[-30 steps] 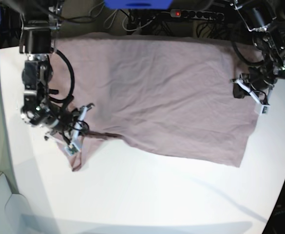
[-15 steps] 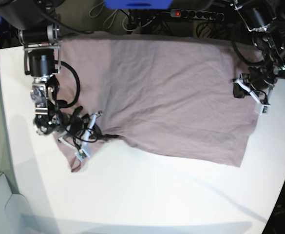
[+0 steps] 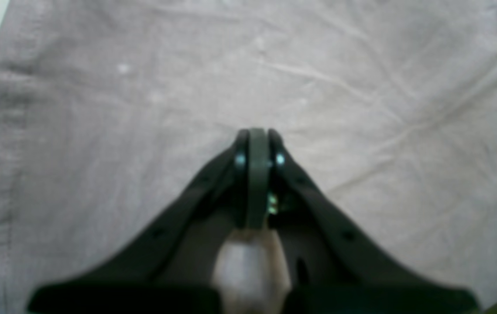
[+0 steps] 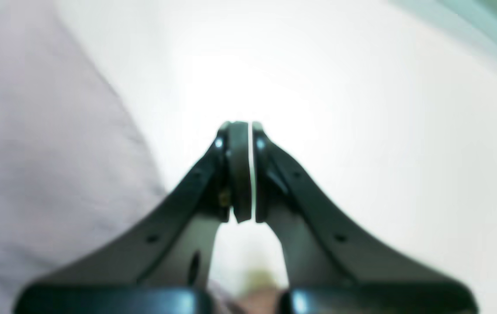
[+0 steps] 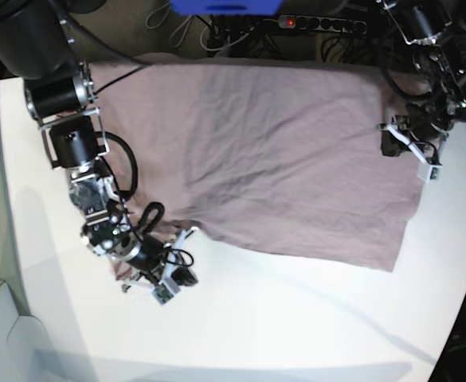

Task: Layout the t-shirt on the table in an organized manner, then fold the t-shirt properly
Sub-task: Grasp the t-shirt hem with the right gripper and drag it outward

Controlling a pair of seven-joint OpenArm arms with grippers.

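Note:
The t-shirt (image 5: 280,151) lies spread flat and lightly creased over the far half of the white table (image 5: 296,318). My left gripper (image 5: 389,147) is shut at the shirt's right edge. In the left wrist view it (image 3: 255,135) hangs over the t-shirt (image 3: 361,87) with nothing between its fingers, and a hem runs down the left side. My right gripper (image 5: 177,272) is shut near the shirt's front left corner. The right wrist view shows it (image 4: 240,126) over bare table (image 4: 361,131), with the t-shirt (image 4: 34,152) to its left. The right arm hides most of the left sleeve.
A black power strip (image 5: 320,24), cables and a blue object (image 5: 225,6) sit behind the table's far edge. The table's curved left edge (image 5: 5,199) runs close to the right arm.
My right arm has swung toward the front of the table, off the shirt's left sleeve and onto bare table. The left arm has barely moved.

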